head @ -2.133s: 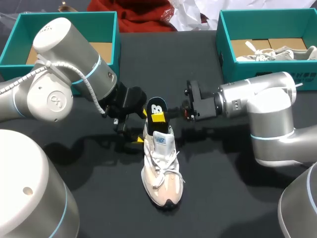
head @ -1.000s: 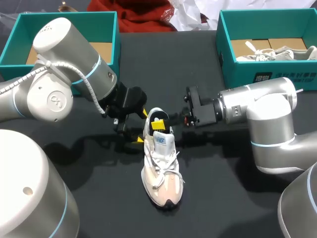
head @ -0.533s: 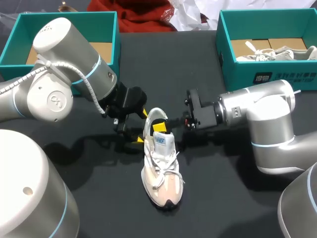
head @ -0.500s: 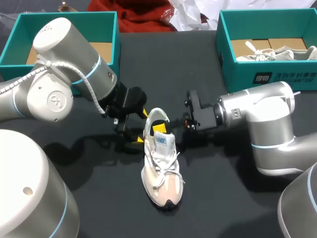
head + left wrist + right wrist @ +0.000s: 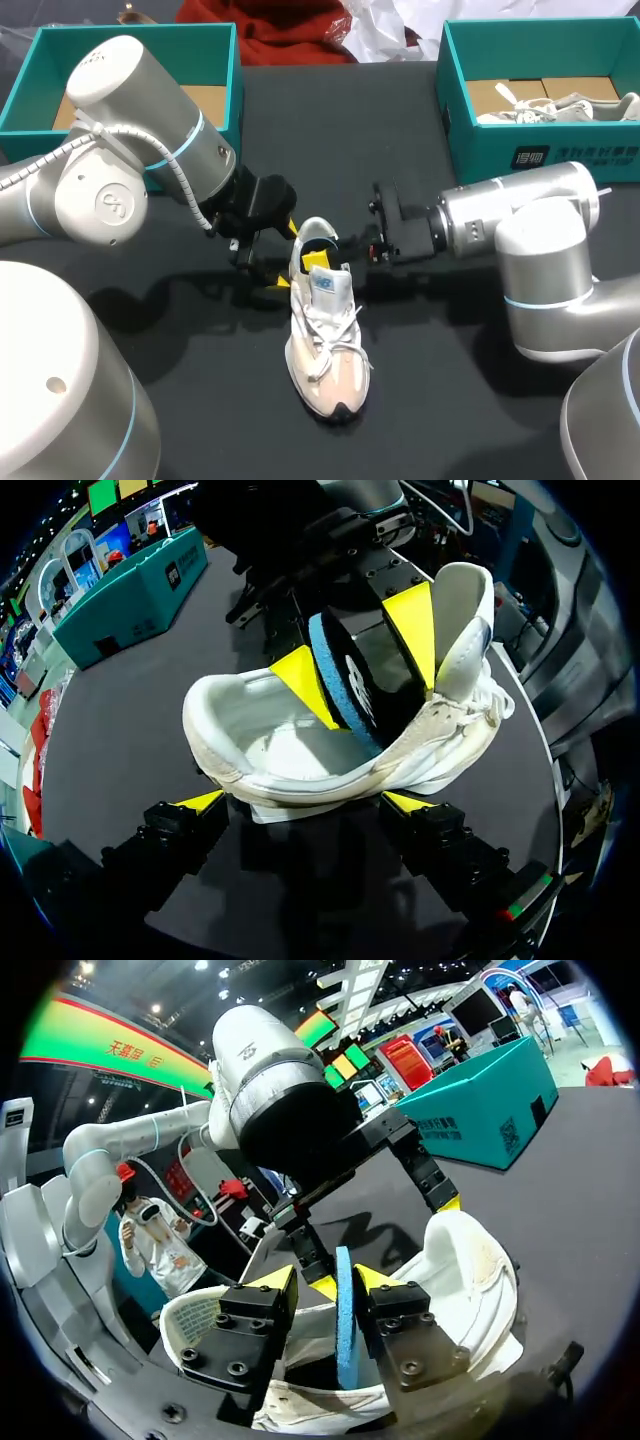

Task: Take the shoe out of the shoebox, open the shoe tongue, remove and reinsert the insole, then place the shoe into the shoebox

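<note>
Starting at the near edge: plenty of bare black worktop [image 5: 450,400], open room on either side of the toe. Next, the shoe [image 5: 325,330], white, lying mid-worktop, toe toward the near edge and heel toward the far one.

Up at the heel now. Coming in from the left edge, the left gripper [image 5: 286,256], spread wide and clamped on the side of the shoe. Clearest from the left wrist: a yellow tip pressed against the lower side wall at each end, and the mouth of the shoe gaping straight ahead.

Reaching into that mouth from the right edge, the right gripper [image 5: 322,256]. From overhead, only one of its yellow tips showing in the opening. From its own wrist, no doubt at all: partly open around the insole [image 5: 345,1335], blue-edged, standing on edge inside the heel cup. From the left wrist, the dark top face of that insole too.

Farther back, a teal shoebox [image 5: 140,50] in the far left corner, brown floor showing. Across in the far right corner, a second shoebox [image 5: 560,150] with another pale shoe [image 5: 560,105] lying inside. Between the two, an open lane of dark worktop.
</note>
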